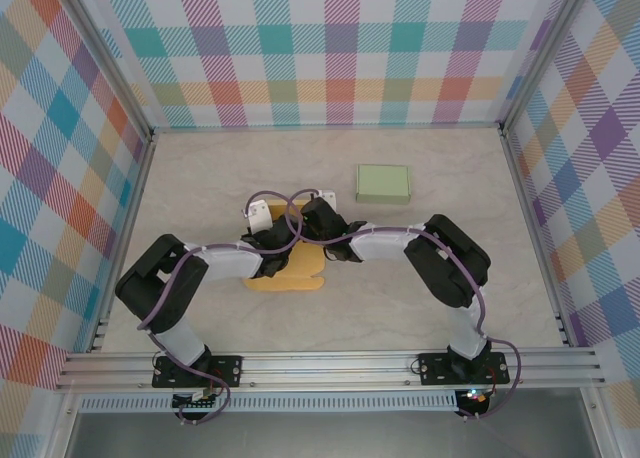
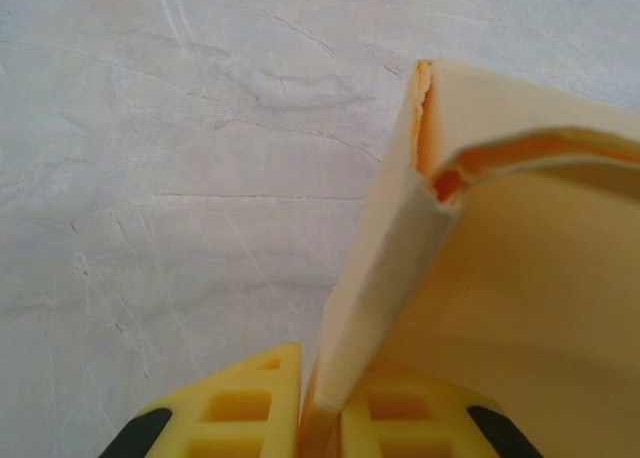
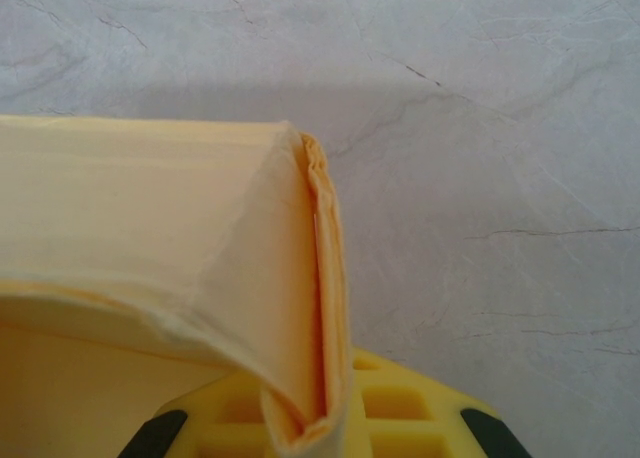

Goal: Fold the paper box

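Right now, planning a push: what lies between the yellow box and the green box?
The right arm's wrist, seen in the top view; table otherwise bare.

pale yellow paper box (image 1: 300, 278) lies partly folded at centre frame, base flat, side flaps raised upright.

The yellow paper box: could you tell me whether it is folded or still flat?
Partly folded: the left gripper and right gripper each pinch a raised side wall of the yellow paper box, whose base lies flat.
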